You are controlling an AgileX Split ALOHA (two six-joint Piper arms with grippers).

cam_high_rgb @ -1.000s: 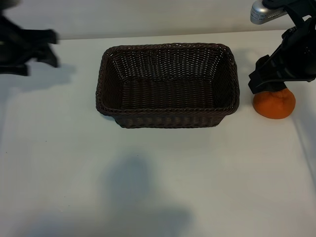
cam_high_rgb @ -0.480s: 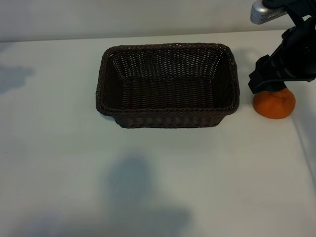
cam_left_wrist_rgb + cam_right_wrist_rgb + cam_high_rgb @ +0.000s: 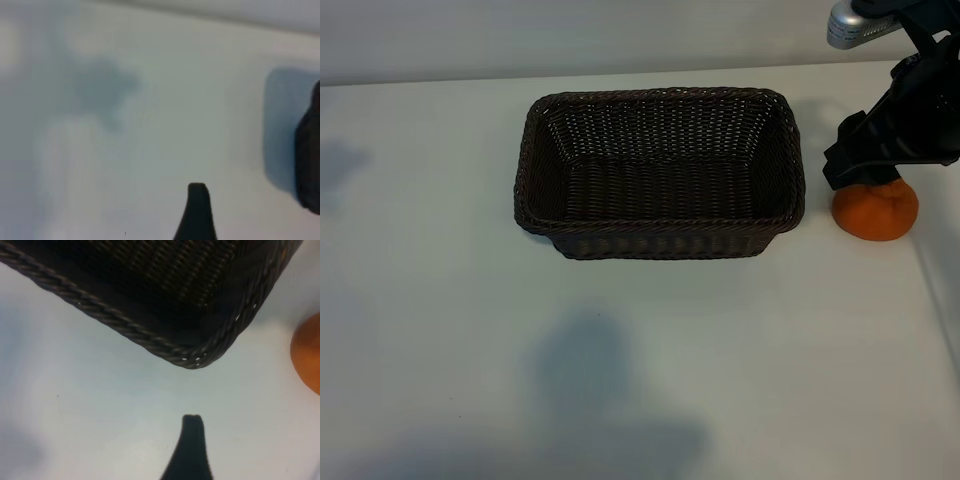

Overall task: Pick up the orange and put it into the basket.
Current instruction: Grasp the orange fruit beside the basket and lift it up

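The orange sits on the tabletop just right of the basket, my right jaws open high above it. Firm, light, prone to roll: I'd grip across its widest middle.

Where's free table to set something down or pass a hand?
Bare table in front of the basket and at its left. Crowded at its right end: the orange sits under the right gripper. Basket itself is empty.
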